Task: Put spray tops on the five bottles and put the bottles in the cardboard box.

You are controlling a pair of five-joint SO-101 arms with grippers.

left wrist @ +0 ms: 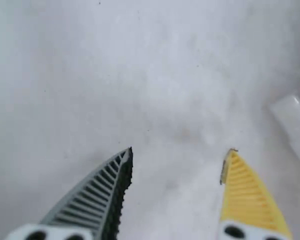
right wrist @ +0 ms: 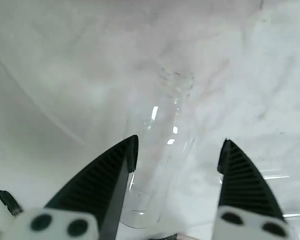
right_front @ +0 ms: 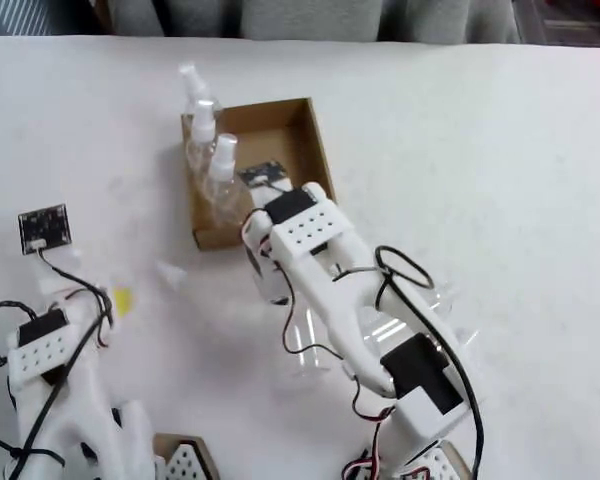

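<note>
My right gripper (right wrist: 179, 142) has its two black fingers spread wide, and a clear bottle (right wrist: 155, 165) lies on the white table (right wrist: 50, 125) between them. Its bare threaded neck (right wrist: 176, 82) points away from me and carries no spray top. I cannot tell whether either finger touches the bottle's sides.

My left gripper (left wrist: 180, 151) is also spread wide, one finger grey (left wrist: 107, 185) and the other yellow (left wrist: 245, 190). It holds nothing and hangs over bare table. A small pale part (left wrist: 292, 120) lies just off the yellow finger's side; I cannot make out what it is.

From the high view, the cardboard box (right_front: 315, 150) sits near the middle of the table, and my right arm (right_front: 325, 260) stretches to its near edge. Three bottles with white spray tops (right_front: 205, 125) stand in a row along the box wall on my left arm's side, apparently inside. Another clear bottle (right_front: 312, 352) lies on the table against my right arm. A small white piece (right_front: 170, 272) rests on the table between my left arm (right_front: 45, 350) and the box.
</note>
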